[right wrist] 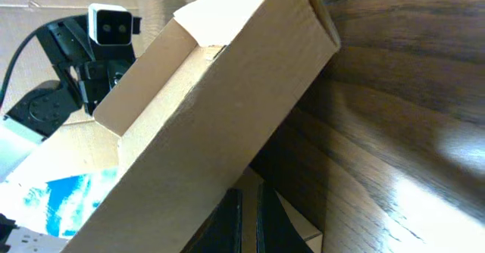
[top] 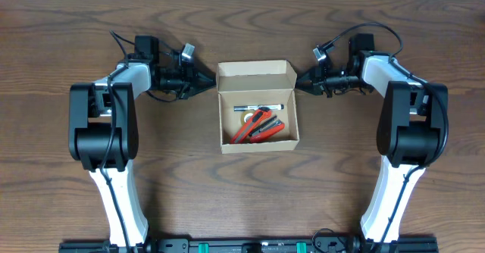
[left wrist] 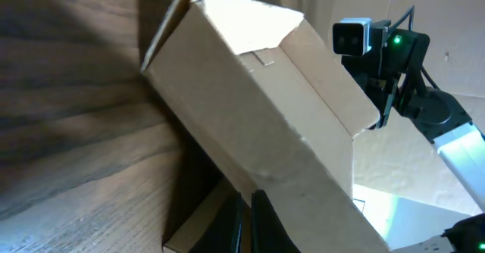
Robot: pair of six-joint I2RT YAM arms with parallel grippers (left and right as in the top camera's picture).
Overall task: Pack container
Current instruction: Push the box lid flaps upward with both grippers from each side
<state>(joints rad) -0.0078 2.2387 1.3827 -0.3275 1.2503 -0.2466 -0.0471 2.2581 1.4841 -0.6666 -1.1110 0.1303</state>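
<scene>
The open cardboard box (top: 229, 101) sits in the middle of the wooden surface (top: 250, 18), its lid (top: 256, 73) folded back on the far side. Inside lie a white pen (top: 258, 107) and, nearer the front wall, a bunch of red and black tools (top: 261, 126). The left claw (top: 210, 79) and right claw (top: 301, 79) both have their jaws together, holding nothing (each wrist view shows the fingers pressed shut) — one at either end of the lid, just beside it.

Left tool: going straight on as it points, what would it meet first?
The open tan cardboard box: the shut left tool aims at its side wall near the raised lid, very close, possibly touching.
</scene>
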